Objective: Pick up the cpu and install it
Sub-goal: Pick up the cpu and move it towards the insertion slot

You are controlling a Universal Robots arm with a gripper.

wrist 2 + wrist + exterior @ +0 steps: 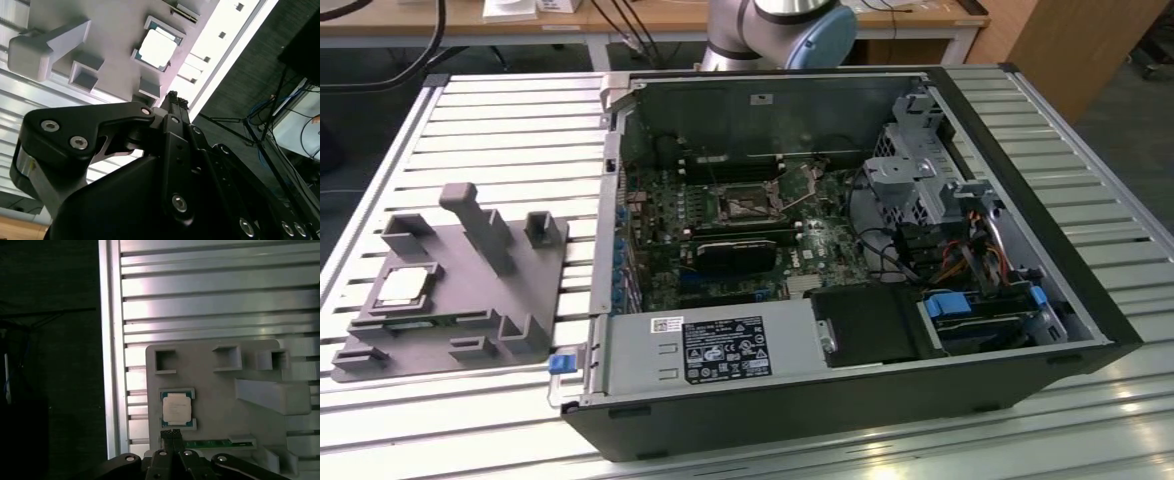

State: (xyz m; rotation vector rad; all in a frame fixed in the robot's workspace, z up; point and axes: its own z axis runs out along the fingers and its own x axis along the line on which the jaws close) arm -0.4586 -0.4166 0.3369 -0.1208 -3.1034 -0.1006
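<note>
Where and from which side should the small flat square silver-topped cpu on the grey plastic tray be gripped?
Grip the flat silver-topped cpu by two opposite edges, coming straight down from above. It lies flat in a shallow seat of the grey tray, so only its rim offers purchase. In the first wrist view raised lips flank two sides; the other two look freer.

Robotics lab/workshop imo: slotted alu surface (494,130), opened PC case (761,105) w/ mobo exposed, robot arm base (781,30), cabled wooden benches (680,15) behind.
</note>
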